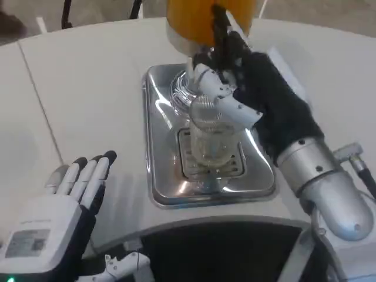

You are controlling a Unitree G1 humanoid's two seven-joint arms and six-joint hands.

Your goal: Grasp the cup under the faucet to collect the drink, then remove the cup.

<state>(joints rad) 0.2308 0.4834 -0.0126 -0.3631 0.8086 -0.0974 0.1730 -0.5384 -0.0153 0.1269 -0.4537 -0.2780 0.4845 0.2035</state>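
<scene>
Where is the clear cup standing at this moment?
In the head view, the cup stands upright at picture centre on the grate of the metal drip tray, below the orange dispenser, with the right hand open above it.

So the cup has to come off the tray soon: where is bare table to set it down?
Bare white table lies left of the steel tray, beyond the left hand. It is crowded on the tray: the right hand is open above the cup on the drain grate, beneath the orange dispenser.

Dispenser (208, 20) top cut off; faucet behind right hand (252, 88).
</scene>
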